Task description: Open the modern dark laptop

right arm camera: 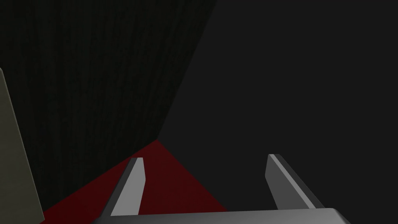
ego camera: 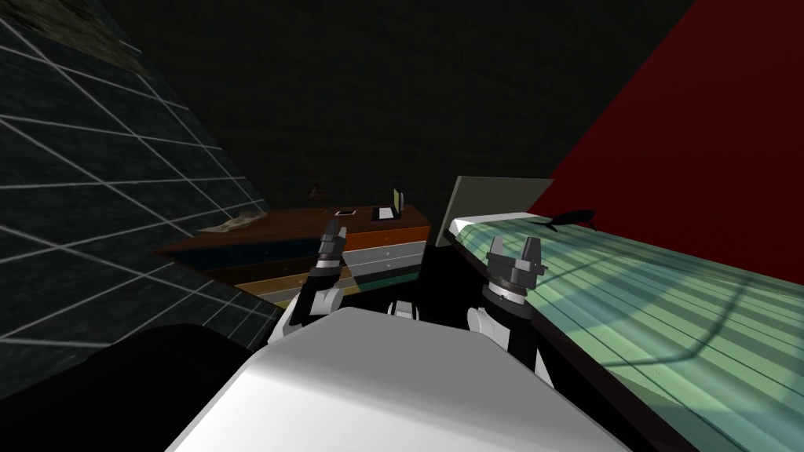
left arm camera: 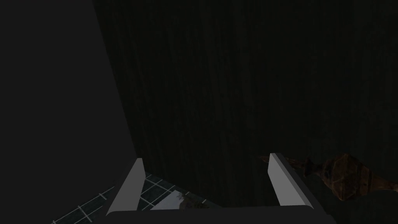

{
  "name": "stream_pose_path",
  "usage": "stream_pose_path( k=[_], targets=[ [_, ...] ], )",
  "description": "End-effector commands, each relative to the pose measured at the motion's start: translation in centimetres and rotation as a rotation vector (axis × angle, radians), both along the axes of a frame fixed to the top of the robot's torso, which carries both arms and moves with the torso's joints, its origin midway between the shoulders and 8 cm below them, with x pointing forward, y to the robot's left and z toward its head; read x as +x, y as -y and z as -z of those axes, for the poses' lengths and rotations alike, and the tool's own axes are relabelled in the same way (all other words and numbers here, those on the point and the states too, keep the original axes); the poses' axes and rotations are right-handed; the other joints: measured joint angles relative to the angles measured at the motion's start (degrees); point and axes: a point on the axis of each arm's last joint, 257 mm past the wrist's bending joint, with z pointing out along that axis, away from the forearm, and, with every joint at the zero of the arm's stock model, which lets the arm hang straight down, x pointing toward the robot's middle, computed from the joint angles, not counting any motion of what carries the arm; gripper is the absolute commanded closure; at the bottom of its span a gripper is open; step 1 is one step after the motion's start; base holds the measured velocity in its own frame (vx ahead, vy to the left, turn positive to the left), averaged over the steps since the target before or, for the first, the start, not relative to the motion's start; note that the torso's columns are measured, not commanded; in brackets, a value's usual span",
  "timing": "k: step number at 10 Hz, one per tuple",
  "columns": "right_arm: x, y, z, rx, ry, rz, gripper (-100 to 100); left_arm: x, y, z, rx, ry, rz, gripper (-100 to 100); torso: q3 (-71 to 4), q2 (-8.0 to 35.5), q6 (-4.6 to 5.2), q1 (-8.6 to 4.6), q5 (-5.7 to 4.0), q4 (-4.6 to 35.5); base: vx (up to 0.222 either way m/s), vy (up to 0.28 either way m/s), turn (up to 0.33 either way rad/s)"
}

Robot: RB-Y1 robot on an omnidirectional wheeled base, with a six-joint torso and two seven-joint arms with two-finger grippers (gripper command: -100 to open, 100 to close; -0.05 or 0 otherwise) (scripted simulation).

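The dark laptop (ego camera: pixel 385 212) sits far off on top of a low dresser (ego camera: pixel 330 251), near its right end. A thin pale panel stands up at its back edge; I cannot tell how far the lid is raised. My left gripper (ego camera: pixel 332 235) is held up in front of the dresser, well short of the laptop, and its fingers (left arm camera: pixel 132 186) stand open with nothing between them. My right gripper (ego camera: pixel 516 253) hovers over the near corner of the bed, fingers (right arm camera: pixel 134 182) open and empty.
The dresser has drawer fronts in several colours; a small flat framed item (ego camera: pixel 344 212), crumpled paper (ego camera: pixel 232 224) and a brown ornament (left arm camera: pixel 346 177) also lie on it. A bed (ego camera: pixel 628 290) with a green striped cover and a grey headboard (ego camera: pixel 495 196) runs along the red wall on the right. A tiled wall (ego camera: pixel 94 196) rises left.
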Motion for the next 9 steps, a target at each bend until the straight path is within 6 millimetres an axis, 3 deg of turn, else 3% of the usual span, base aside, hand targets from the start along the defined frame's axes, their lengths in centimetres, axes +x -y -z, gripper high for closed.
stream_pose_path(
  k=[1,9],
  targets=[
    [0.0,0.0,0.0,0.0,0.0,0.0,0,0.9,-0.4,0.3,0.04,-0.051,-0.001,-100,0.0,0.1,0.0,0.0,0.0,0.0,0.073,-0.088,0.004],
    [0.0,0.0,0.0,0.0,0.0,0.0,0,2.8,-2.9,0.5,0.076,-0.18,-0.06,-100,0.0,0.0,0.0,0.06,0.03,0.0,0.092,-0.078,0.005]
  ],
)
